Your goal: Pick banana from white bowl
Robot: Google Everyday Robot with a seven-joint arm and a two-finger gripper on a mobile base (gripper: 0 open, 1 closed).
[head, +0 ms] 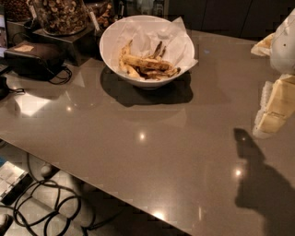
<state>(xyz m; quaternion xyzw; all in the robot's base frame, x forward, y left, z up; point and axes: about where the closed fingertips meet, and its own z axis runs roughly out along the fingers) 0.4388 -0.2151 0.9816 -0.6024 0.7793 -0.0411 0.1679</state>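
Observation:
The white bowl stands at the back of the brown table, lined with crumpled white paper that sticks past its rim. The banana, yellow with brown spots, lies across the bowl's middle among shorter yellow pieces and dark peel scraps. My gripper hangs at the right edge of the view, cream and white, above the table. It is well to the right of the bowl and nearer the front, apart from it, with nothing seen in it.
A glass jar of brown nuts stands on a dark stand left of the bowl. A dark case with a cable lies at the far left. The table's front edge runs diagonally; cables lie on the floor below.

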